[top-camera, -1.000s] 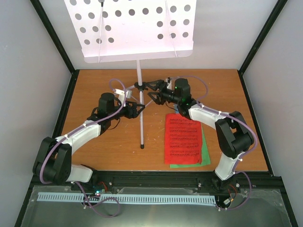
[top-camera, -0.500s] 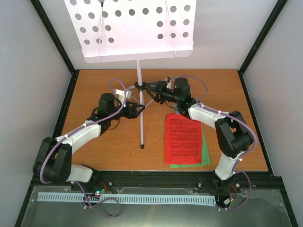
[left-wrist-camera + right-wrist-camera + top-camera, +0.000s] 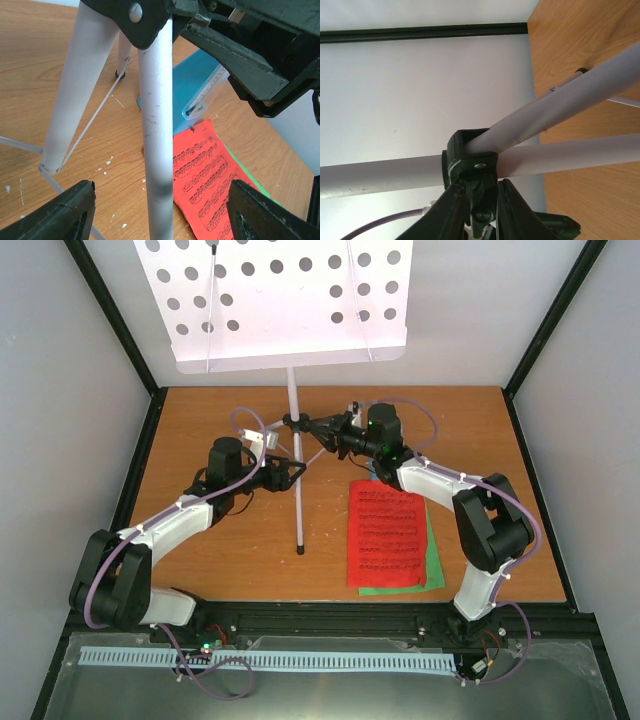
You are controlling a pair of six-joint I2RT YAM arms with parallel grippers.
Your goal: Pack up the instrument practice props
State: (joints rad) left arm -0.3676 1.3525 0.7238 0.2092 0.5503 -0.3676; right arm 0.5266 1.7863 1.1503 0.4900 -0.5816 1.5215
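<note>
Left gripper [image 3: 161, 200]: wide open, holding nothing; one leg [image 3: 157, 125] of the stand [image 3: 295, 390] runs between its fingers, touching neither.
Right gripper [image 3: 482, 187]: nearly closed, fingers pinching the black collar [image 3: 470, 160] where the legs meet the pole.
Stand: upright on the table [image 3: 200, 540], with its tray [image 3: 280, 300] high above both grippers.
Metronome [image 3: 200, 85]: blue, on the table just beyond that leg from the left gripper.
Pages: red sheet [image 3: 385, 535] lying on the green sheet [image 3: 435, 570], flat on the table behind the right gripper, beside its arm.

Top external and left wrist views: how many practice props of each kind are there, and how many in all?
music stand: 1
blue metronome: 1
red sheet-music page: 1
green sheet-music page: 1
Total: 4
</note>
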